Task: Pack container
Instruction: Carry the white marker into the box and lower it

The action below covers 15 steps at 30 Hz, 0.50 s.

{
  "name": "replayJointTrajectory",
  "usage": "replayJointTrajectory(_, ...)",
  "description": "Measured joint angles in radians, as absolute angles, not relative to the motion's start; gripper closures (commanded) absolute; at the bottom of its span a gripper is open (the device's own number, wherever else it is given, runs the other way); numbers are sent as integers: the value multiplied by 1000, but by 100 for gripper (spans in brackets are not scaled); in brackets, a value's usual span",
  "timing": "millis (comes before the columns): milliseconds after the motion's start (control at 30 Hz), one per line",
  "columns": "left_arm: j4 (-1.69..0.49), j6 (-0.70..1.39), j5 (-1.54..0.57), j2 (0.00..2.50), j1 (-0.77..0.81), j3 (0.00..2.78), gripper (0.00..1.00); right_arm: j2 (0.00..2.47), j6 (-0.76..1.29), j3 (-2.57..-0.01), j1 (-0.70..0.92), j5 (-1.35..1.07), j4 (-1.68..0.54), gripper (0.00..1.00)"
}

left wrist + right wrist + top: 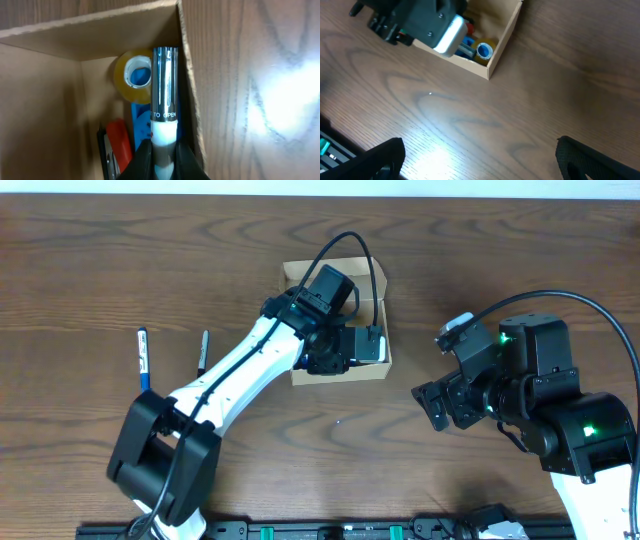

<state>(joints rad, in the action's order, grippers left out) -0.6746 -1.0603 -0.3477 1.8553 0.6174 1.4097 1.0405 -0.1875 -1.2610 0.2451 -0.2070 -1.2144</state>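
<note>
left tool (163,152) is clamped on a shiny tube (165,80) over the container (340,373), mid frame; right tool (480,159) is apart (empty). the container looks light and bendy: hold its side walls.

Left arm (235,370): runs from the lower left of the overhead frame diagonally up to the centre, wrist angled downward. Left gripper (164,152): jaws closed tight on a silver-capped tube (165,85), which projects straight out from between the fingers. Right arm (560,410): folded at the lower right. Right gripper (435,375): points left, jaws spread wide, nothing between them.
</note>
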Motion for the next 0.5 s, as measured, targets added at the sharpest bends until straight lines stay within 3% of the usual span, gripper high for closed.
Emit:
replayJointTrajectory(333,-644,-1068,-323,1948,617,1410,94,1040,-188,-1261,245,-207,-1214,1)
replayJointTrajectory(433,-643,-1069,-312,1955,617,1410,76,1040,-187,-1261,245,-207,-1214,1)
replayJointTrajectory(500,-642,-1073,-308,1956,617,1410,71,1040,-187,-1261,245,-207,-1214,1)
